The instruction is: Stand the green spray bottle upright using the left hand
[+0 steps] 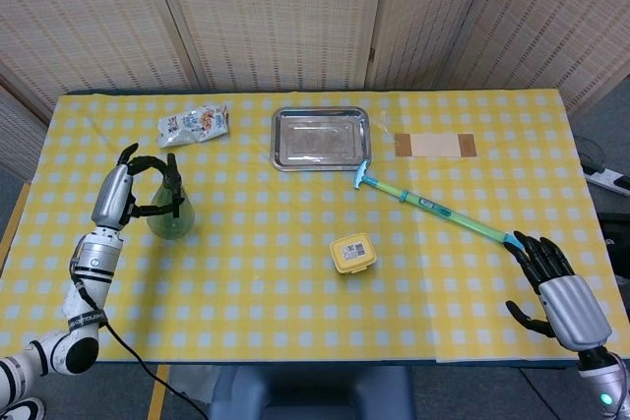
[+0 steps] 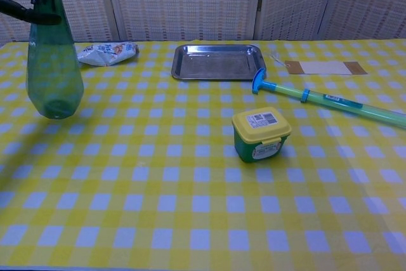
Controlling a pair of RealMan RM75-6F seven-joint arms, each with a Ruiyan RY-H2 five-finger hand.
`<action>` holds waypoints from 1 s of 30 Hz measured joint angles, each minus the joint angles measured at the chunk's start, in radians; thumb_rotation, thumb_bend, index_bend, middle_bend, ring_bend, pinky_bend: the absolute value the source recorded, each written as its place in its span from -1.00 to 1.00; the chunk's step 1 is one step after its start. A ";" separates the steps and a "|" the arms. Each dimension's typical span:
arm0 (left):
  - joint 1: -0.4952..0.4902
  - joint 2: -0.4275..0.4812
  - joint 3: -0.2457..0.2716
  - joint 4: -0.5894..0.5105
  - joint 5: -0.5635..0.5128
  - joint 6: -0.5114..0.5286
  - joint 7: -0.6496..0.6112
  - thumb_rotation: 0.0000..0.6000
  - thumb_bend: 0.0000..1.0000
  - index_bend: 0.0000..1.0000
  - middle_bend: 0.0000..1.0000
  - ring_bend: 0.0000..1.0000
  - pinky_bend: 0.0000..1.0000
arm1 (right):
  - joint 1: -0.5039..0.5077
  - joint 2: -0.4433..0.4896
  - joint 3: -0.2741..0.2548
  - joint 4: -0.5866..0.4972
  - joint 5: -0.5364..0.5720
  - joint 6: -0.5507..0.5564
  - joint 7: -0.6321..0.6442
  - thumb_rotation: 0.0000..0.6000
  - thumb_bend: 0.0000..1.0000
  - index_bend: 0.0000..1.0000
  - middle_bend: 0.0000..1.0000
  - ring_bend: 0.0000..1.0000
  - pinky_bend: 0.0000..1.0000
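The green spray bottle [image 1: 169,216] stands upright at the table's left side, black trigger head on top. My left hand [image 1: 120,194] grips it around the neck, fingers wrapped just under the trigger. In the chest view the bottle [image 2: 54,68] is vertical at the far left, its base at or just above the cloth; I cannot tell which. Only the dark fingers [image 2: 18,4] of the left hand show there, at the top corner. My right hand [image 1: 557,290] hovers at the front right edge with fingers spread, holding nothing.
A steel tray [image 1: 321,138] sits at the back centre, a snack packet [image 1: 194,125] behind the bottle. A yellow-lidded green tub [image 2: 260,133] stands mid-table. A long blue-green handled tool [image 1: 433,206] lies diagonally toward the right hand. A brown-edged card [image 1: 435,146] lies beside the tray.
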 measured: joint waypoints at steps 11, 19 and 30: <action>0.062 -0.081 0.016 0.097 0.058 0.071 -0.176 1.00 -0.49 0.42 0.71 -0.33 -1.00 | 0.000 -0.001 -0.002 -0.002 -0.004 -0.001 -0.006 1.00 -0.33 -1.00 -1.00 -1.00 -1.00; 0.060 -0.124 0.034 0.155 0.089 0.080 -0.175 1.00 -0.49 0.28 0.62 -0.41 -1.00 | 0.000 -0.001 -0.002 -0.003 -0.006 0.000 -0.006 1.00 -0.33 -1.00 -1.00 -1.00 -1.00; 0.056 -0.110 0.048 0.175 0.101 0.033 -0.199 1.00 -0.53 -0.32 -0.06 -0.73 -1.00 | -0.002 -0.003 -0.002 -0.006 -0.005 0.003 -0.016 1.00 -0.33 -1.00 -1.00 -1.00 -1.00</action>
